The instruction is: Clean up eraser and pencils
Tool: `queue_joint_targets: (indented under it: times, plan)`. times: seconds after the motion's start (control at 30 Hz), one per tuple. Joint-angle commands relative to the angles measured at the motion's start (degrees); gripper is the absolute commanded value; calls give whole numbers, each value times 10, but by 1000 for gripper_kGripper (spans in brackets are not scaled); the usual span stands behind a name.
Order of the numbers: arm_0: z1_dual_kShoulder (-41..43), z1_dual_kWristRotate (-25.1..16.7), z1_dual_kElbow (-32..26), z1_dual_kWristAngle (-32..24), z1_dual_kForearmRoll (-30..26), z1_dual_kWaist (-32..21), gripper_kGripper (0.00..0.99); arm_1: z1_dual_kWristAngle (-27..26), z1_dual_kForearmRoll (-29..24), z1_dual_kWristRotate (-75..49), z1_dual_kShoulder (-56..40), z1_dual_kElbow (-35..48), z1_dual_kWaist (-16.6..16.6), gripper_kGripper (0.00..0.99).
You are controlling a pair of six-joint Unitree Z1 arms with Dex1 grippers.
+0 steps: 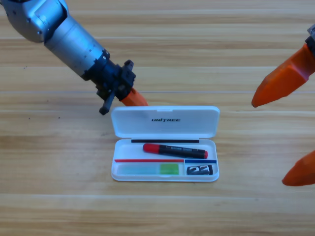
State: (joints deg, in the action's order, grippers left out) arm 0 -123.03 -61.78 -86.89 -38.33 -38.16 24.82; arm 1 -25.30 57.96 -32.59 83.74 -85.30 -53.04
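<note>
High view | left gripper (134, 98) behind case (165, 123) lid | eraser (199, 170) inside

Setting: robotics lab bench. Evidence: grey robot arm (64, 37) entering from upper left over a bare wooden table (49, 196); orange jaws of a second gripper (290, 123) at right edge; white case (165, 145) lid printed "UNITREE"

Glossy white plastic case (165, 122); grained wooden table (59, 187).
</note>
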Motion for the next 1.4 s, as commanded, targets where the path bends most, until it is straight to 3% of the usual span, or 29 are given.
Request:
queue_joint_targets:
  times: [0.03, 0.4, 1.4]
  plan:
    - [-3, 6, 29, 3, -6, 27, 0, -16, -7, 3, 7, 11, 15, 989]
    - [21, 8, 66, 4, -6, 39, 0, -20, -7, 4, 7, 9, 15, 989]
    - [17, 27, 95, 4, 19, 85, 0, -30, -17, 7, 20, 12, 15, 989]
